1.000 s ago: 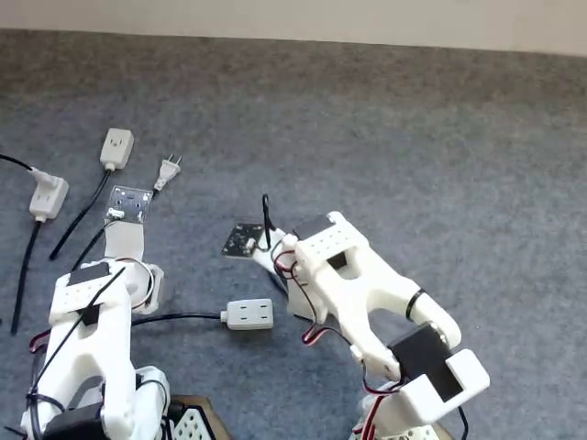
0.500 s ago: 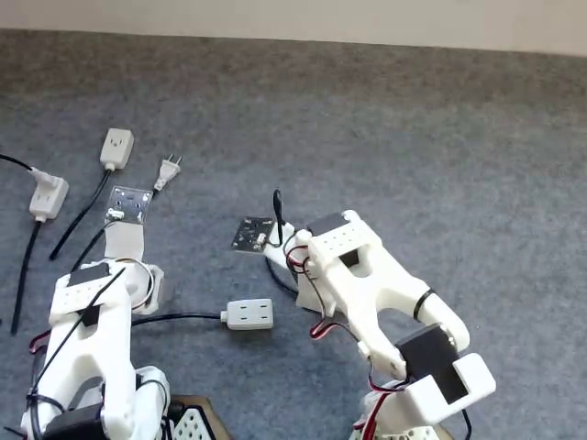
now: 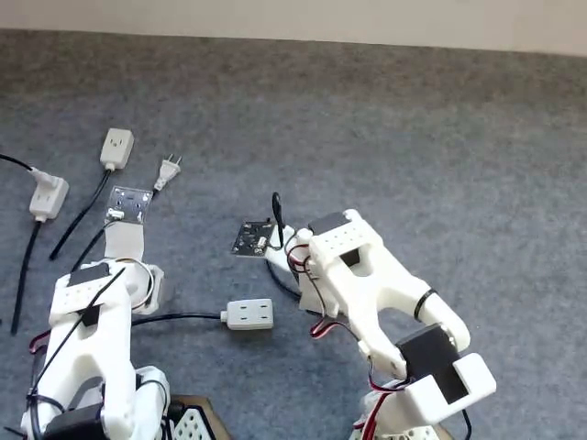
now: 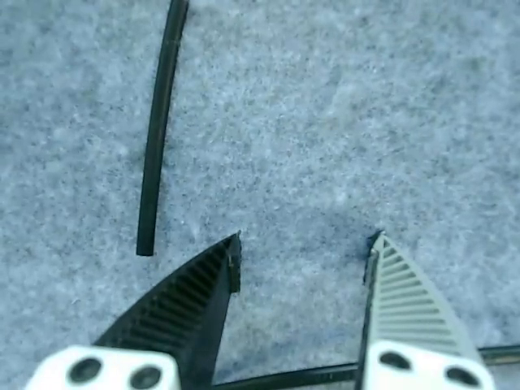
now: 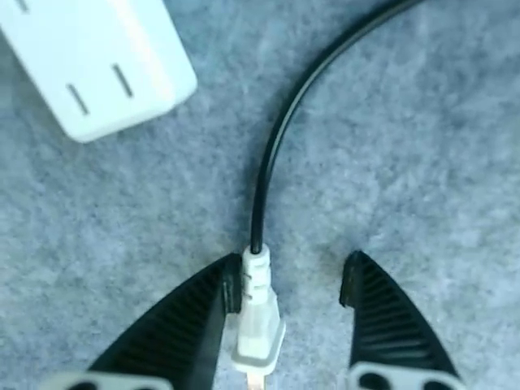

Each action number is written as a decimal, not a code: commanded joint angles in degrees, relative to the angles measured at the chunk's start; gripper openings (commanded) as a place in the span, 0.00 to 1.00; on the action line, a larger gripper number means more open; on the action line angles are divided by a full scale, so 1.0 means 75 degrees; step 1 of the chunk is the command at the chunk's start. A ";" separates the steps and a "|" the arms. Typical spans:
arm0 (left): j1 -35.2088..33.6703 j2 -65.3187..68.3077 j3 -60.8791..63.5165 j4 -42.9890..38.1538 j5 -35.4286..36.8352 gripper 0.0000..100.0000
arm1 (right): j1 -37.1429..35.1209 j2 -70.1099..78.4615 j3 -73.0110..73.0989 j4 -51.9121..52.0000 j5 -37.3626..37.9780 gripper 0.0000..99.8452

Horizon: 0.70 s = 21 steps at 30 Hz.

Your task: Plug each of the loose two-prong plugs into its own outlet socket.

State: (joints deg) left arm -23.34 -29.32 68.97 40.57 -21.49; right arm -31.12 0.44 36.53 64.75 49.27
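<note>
Right wrist view showed the right gripper (image 5: 292, 268) released, its jaws spread, and the plug (image 5: 256, 325) lay between them, touching one jaw and apart from the other. During the last second this arm had shifted and then settled over the plug, so a grasp seemed ready. A socket (image 5: 97, 57) lay just ahead of the gripper. The left gripper (image 4: 305, 244) was also released and held nothing.

Plug (image 5: 258, 325) lies inside right gripper (image 5: 292, 262), seemingly against one finger; socket (image 5: 97, 65) beyond
</note>
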 commanded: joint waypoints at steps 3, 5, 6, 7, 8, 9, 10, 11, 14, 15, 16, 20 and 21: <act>0.0076 -0.0018 0.0018 -0.0059 -0.0070 0.25 | 0.0100 -0.0053 0.0147 0.0217 0.0059 0.08; 0.0076 -0.0018 0.0018 -0.0059 -0.0070 0.25 | 0.0076 -0.0053 0.0147 0.0217 0.0059 0.01; 0.0076 -0.0018 0.0018 -0.0059 -0.0070 0.25 | 0.0076 -0.0053 0.0147 0.0217 0.0059 0.00; 0.0076 -0.0018 0.0018 -0.0059 -0.0070 0.25 | 0.0076 -0.0053 0.0147 0.0217 0.0059 0.01; 0.0076 -0.0018 0.0018 -0.0059 -0.0070 0.25 | 0.0076 -0.0053 0.0147 0.0229 0.0059 0.01; 0.0076 -0.0018 0.0018 -0.0059 -0.0070 0.25 | 0.0064 -0.0053 0.0147 0.0229 0.0035 0.00; 0.0076 -0.0018 0.0018 -0.0059 -0.0070 0.25 | 0.0064 -0.0100 0.0147 0.0229 0.0023 0.00; 0.0076 -0.0018 0.0018 -0.0059 -0.0070 0.25 | 0.0064 -0.0111 0.0135 0.0275 0.0012 0.00; 0.0088 -0.0018 0.0018 -0.0059 -0.0070 0.25 | 0.0053 -0.0170 -0.0475 0.0756 -0.0504 0.00; 0.0088 -0.0018 0.0018 -0.0070 -0.0070 0.25 | 0.0053 -0.0229 -0.0897 0.0990 -0.0809 0.00; 0.0088 -0.0018 0.0029 -0.0070 -0.0070 0.25 | 0.0064 -0.0346 -0.1342 0.1284 -0.1067 0.00; 0.0064 -0.0076 -0.0147 -0.0047 -0.0363 0.26 | -0.0264 -0.0803 -0.3663 0.2467 -0.1453 0.00; 0.0064 -0.0076 -0.0369 -0.0023 -0.0680 0.26 | -0.0463 -0.0838 -0.4237 0.2760 -0.1500 0.00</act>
State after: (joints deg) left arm -23.34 -29.49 68.97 40.57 -21.76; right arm -30.95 -0.70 23.08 77.49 40.13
